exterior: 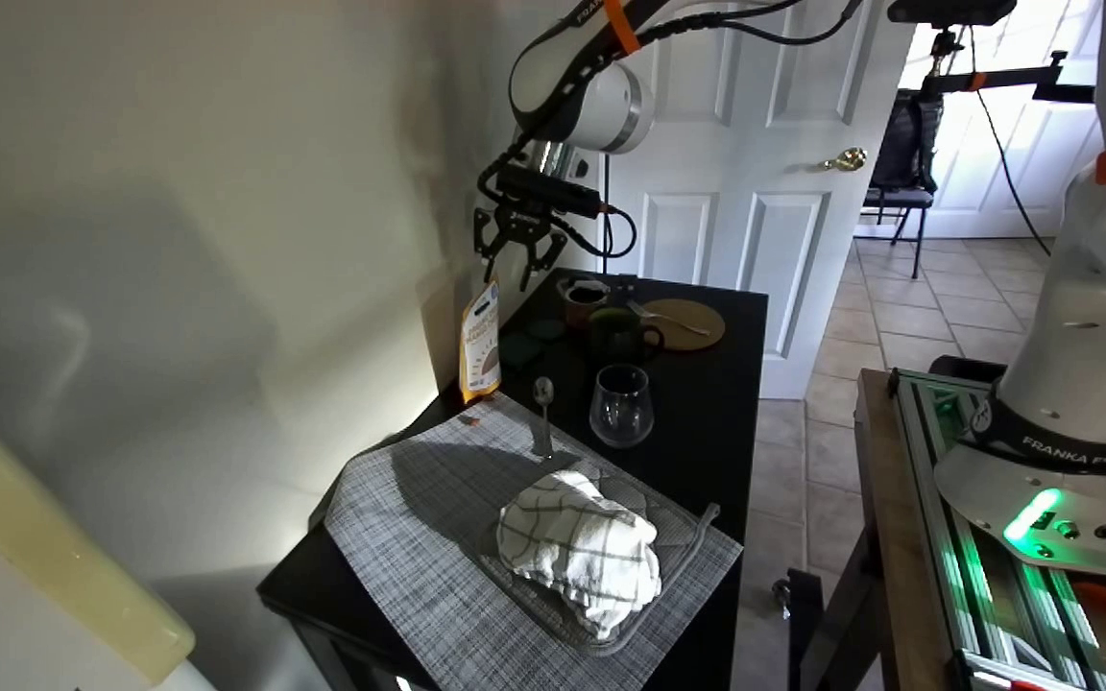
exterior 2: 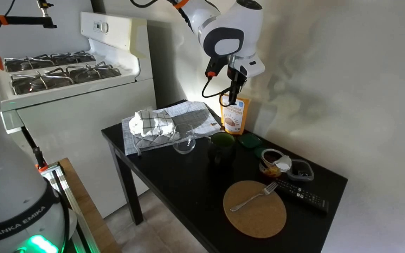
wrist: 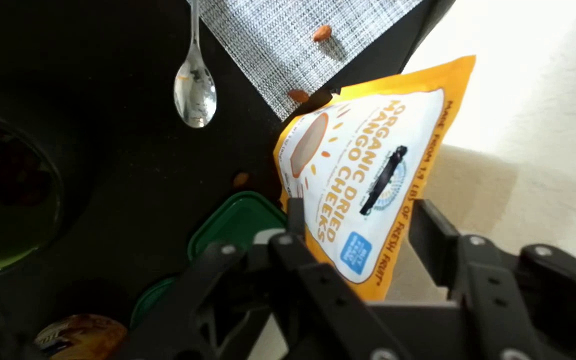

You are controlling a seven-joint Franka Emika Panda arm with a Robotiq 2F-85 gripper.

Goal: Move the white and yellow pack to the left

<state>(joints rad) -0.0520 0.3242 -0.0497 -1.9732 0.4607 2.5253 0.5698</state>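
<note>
The white and yellow pack (exterior: 481,343) stands upright near the wall at the table's back edge, by the corner of the grey placemat. Its printed white face and orange border also show in an exterior view (exterior 2: 232,116) and in the wrist view (wrist: 368,150). My gripper (exterior: 507,276) is open, pointing down at the height of the pack's top edge. In an exterior view the gripper (exterior 2: 233,101) overlaps the pack's upper part. In the wrist view the pack's top appears between the two open fingers (wrist: 358,220). Nothing is held. Contact with the pack cannot be told.
The wall (exterior: 351,192) is close behind the pack. Around it are a spoon (wrist: 195,92), green lids (exterior 2: 250,140), a dark mug (exterior 2: 222,149) and a glass (exterior: 621,407). A checked cloth (exterior: 577,547) lies on the placemat (exterior: 399,518). A fork rests on a round board (exterior 2: 255,225).
</note>
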